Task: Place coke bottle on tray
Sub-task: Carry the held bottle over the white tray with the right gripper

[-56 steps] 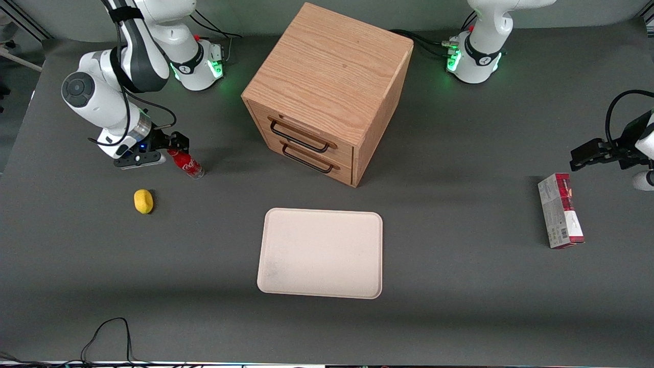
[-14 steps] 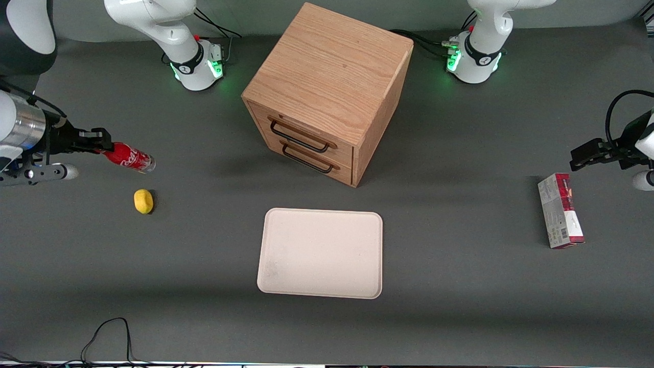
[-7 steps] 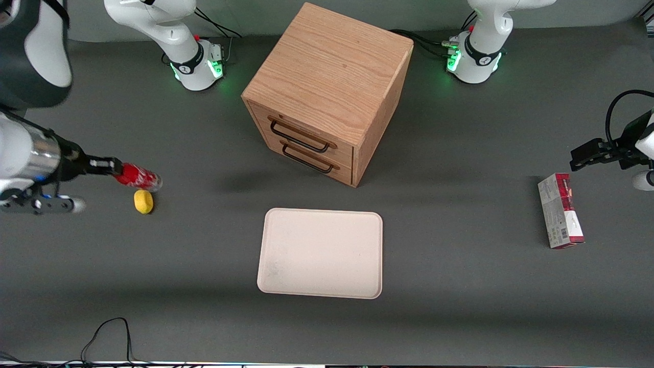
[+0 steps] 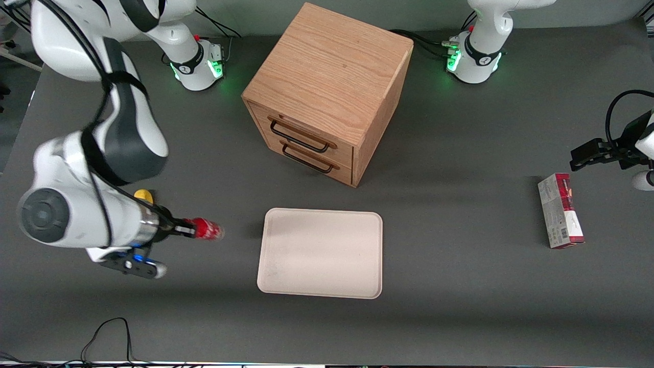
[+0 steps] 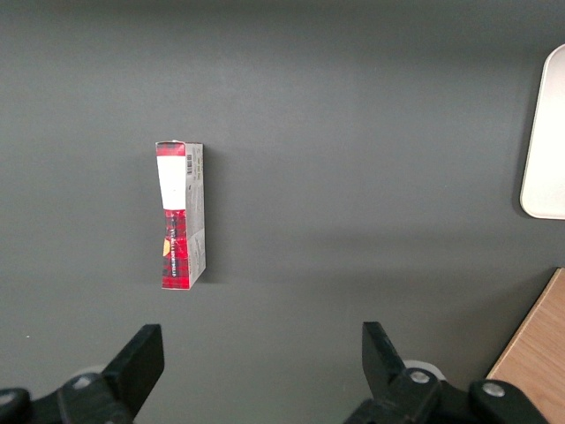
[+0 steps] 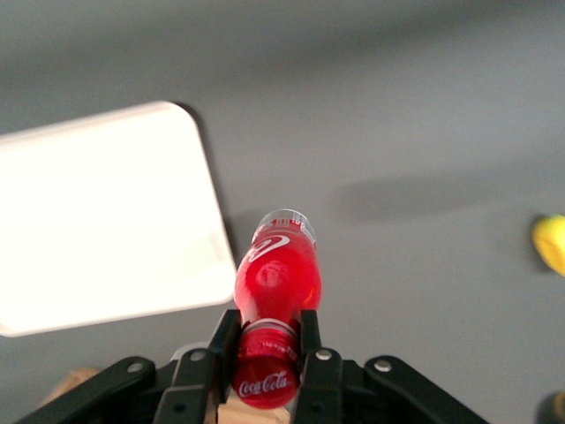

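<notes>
Coke bottle (image 4: 207, 230) held in the air, hanging nearly upright, clear base pointing down at the table, red cap end inside the gripper (image 4: 188, 231). Not on the tray: seen from the front, just beside the tray's short edge at the working arm's end, with a narrow strip of grey table (image 4: 460, 286) between the two. Small dark shadow on the table close to that tray edge. In the right wrist view, bottle (image 6: 275, 281) red with white script logo near the base and again on the cap, hanging above bare table next to a rounded corner of the tray (image 6: 106, 221).

Gripper (image 6: 267, 353) clamped on the neck of the bottle, one black finger (image 6: 223, 340) pressed on each side, no gap visible between fingers and bottle. Wrist high and well out over the table, toward the working arm's end.

Yellow lemon-like lump (image 4: 143, 194) on the table, partly covered by the arm, farther from the front camera than the gripper; also visible in the right wrist view (image 6: 550, 244).

Wooden two-drawer box (image 4: 327, 92) standing farther from the front camera than the tray, both drawers closed, dark handles in front.

Red and white carton (image 4: 560, 210) lying flat toward the parked arm's end of the table, well apart from the tray; the same carton (image 5: 181, 215) in the left wrist view.
</notes>
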